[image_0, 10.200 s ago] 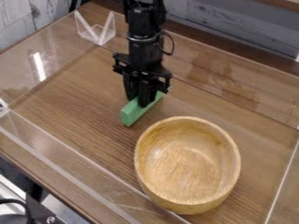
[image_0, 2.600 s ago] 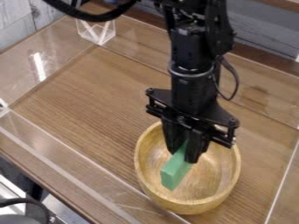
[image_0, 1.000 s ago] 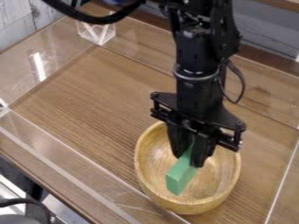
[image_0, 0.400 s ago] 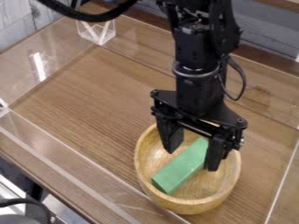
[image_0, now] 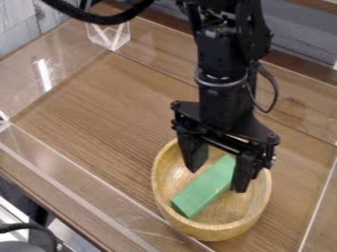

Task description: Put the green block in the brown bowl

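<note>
The green block (image_0: 202, 190) lies tilted inside the brown bowl (image_0: 168, 164), resting on the bowl's floor and leaning toward the front left wall. My gripper (image_0: 219, 167) hangs straight down over the bowl with its black fingers (image_0: 191, 157) spread wide apart. The block sits between and below the fingers, touching neither as far as I can see. Part of the bowl's far rim is hidden behind the gripper.
A clear plastic wall runs along the table's left and front edges (image_0: 79, 202). A small clear stand (image_0: 108, 35) sits at the back left. The wooden tabletop (image_0: 93, 108) stretches to the left of the bowl.
A second ago the gripper was shut on the upright green block inside the bowl. Its fingers have since opened and the block has dropped flat into the bowl. The arm stayed in place.
</note>
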Motion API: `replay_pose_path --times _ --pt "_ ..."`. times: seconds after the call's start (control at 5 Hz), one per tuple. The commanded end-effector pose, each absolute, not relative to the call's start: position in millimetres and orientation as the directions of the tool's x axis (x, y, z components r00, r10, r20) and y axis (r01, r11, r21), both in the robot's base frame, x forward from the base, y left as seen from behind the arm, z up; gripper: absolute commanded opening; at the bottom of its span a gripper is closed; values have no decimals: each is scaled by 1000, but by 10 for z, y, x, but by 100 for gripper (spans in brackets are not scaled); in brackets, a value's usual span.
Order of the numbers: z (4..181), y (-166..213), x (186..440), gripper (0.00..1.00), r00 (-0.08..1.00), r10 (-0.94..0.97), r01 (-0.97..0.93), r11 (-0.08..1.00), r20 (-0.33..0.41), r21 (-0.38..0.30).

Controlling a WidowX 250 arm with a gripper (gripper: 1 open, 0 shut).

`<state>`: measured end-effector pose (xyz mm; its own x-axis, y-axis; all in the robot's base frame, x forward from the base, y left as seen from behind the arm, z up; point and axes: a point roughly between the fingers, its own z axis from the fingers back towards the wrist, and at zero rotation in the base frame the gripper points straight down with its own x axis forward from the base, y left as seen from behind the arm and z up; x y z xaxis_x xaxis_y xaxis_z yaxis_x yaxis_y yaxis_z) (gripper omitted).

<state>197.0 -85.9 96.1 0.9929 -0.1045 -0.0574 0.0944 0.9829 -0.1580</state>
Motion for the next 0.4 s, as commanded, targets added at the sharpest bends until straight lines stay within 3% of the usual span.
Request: replay_pose_path --times 0.0,0.2 --pt "1076 -902 2008 100 993 -117 115 978 1 -173" --pt "1077 -906 2005 100 993 -119 118 977 2 -176"
